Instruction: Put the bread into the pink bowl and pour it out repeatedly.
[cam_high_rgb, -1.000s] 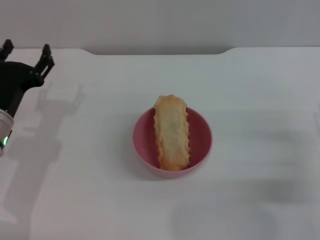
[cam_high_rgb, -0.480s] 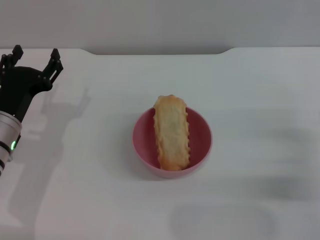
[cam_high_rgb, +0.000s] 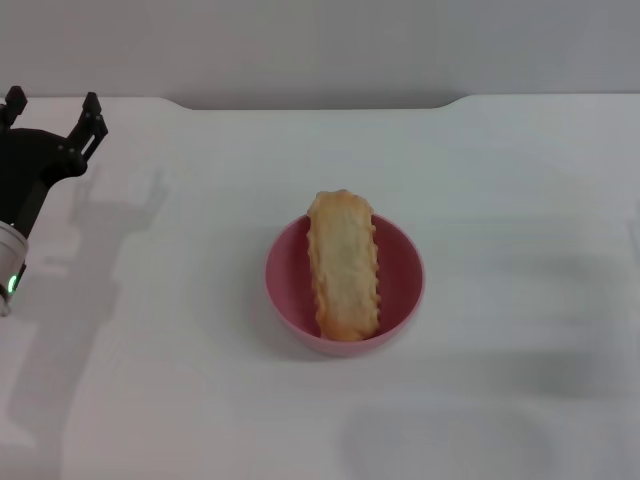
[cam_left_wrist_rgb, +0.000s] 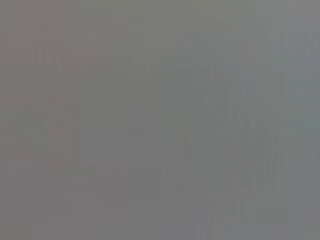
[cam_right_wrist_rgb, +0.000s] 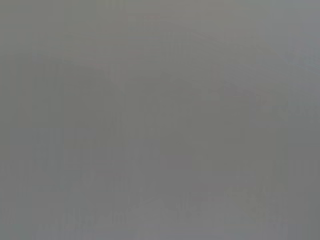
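One loaf, the bread (cam_high_rgb: 345, 278), lies plain side up across the pink bowl (cam_high_rgb: 285, 278) mid-tabletop (cam_high_rgb: 500, 180), so we judge pouring comes next, which calls our spread, empty left tool (cam_high_rgb: 52, 112), far left, to reach the bowl's rim.

Bare white table (cam_high_rgb: 520, 180) all around the pink bowl (cam_high_rgb: 285, 290); left pincer (cam_high_rgb: 52, 108) well apart.
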